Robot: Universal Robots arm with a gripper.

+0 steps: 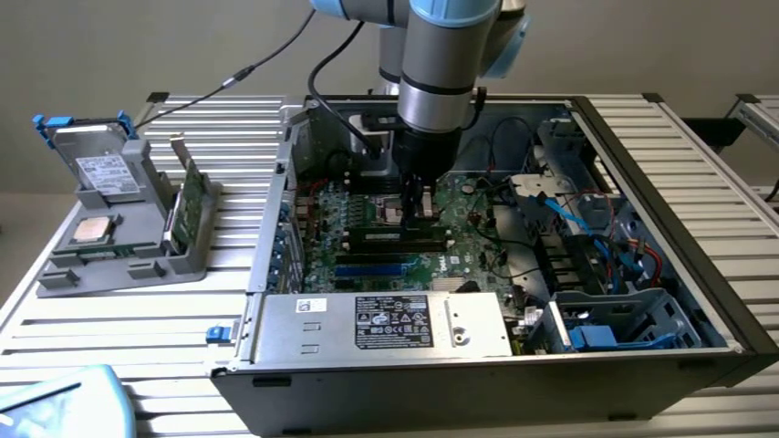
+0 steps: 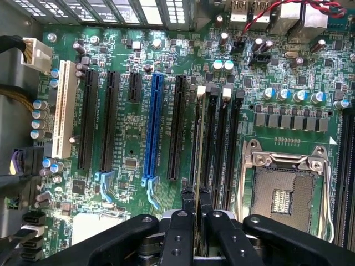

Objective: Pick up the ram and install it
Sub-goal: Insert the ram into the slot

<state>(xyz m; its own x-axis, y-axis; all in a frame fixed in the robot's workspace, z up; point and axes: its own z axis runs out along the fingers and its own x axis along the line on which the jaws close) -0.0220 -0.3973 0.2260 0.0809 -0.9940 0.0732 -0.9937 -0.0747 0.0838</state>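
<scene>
Ram (image 2: 198, 144) is held edge-on, pinched between the closed gripper (image 2: 198, 195) fingers. It is lined up over a black slot of the motherboard (image 2: 133, 144), beside the CPU socket (image 2: 283, 194). Seating in the slot cannot be told. Motherboard lies inside the open case (image 1: 677, 228).

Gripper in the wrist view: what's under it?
The gripper is shut on the ram, held edge-on above the black memory slots. The ram covers the slot directly beneath, so seating can't be judged.
</scene>
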